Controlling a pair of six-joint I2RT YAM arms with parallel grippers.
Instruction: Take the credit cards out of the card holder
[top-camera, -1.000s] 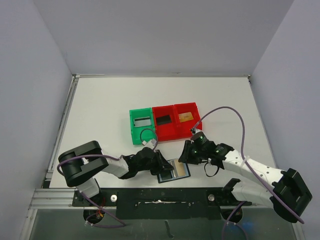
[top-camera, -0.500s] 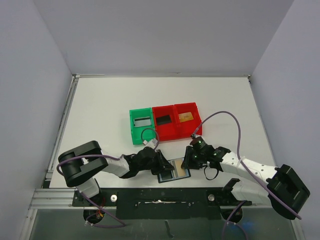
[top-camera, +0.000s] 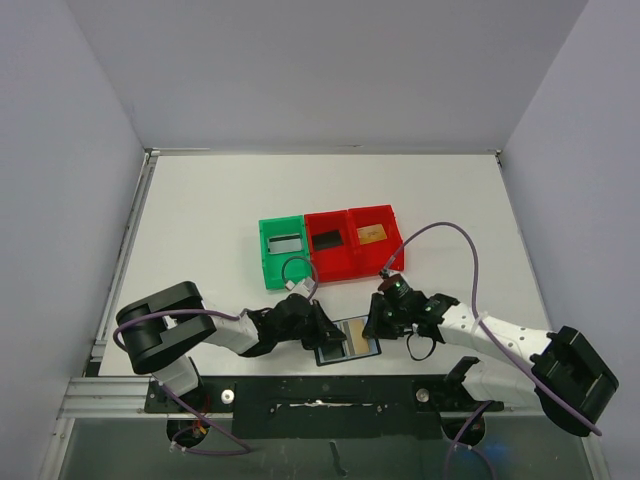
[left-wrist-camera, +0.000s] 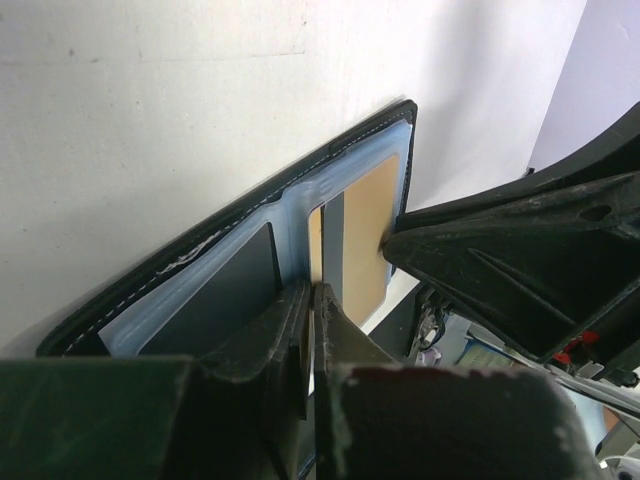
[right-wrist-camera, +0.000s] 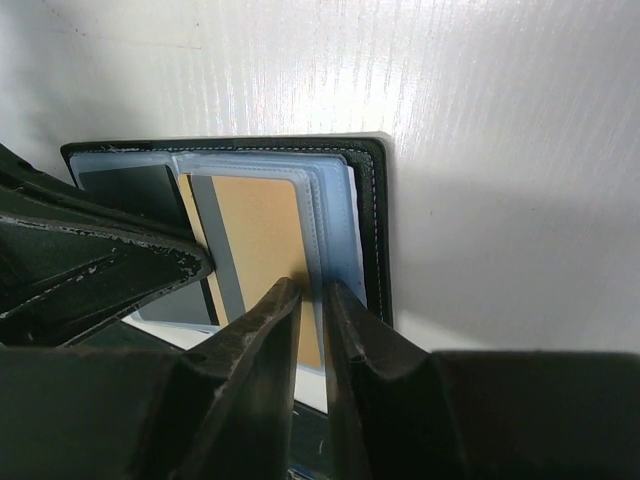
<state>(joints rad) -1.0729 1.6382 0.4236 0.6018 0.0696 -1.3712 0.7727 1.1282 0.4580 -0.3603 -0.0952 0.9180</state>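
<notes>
The black card holder (top-camera: 350, 345) lies open at the table's near edge, its blue-grey pockets up. A tan-gold credit card (right-wrist-camera: 255, 230) with a grey stripe sits in the right-hand pocket (left-wrist-camera: 365, 230). My left gripper (top-camera: 322, 337) is shut on the card holder's middle fold (left-wrist-camera: 312, 292). My right gripper (top-camera: 375, 325) has its jaws nearly together on the right edge of the tan-gold card and its pocket (right-wrist-camera: 312, 292). The two grippers face each other across the card holder (right-wrist-camera: 372, 200).
Behind the card holder stand a green bin (top-camera: 268, 262) with a greyish card (top-camera: 285, 241), a red bin (top-camera: 330, 265) with a black card (top-camera: 326, 239) and a second red bin (top-camera: 393, 240) with a tan card (top-camera: 372, 233). Cables loop over both arms.
My right gripper has shifted down and slightly nearer, onto the card holder's right side. Both pairs of jaws have narrowed. The card holder has stayed in place.
</notes>
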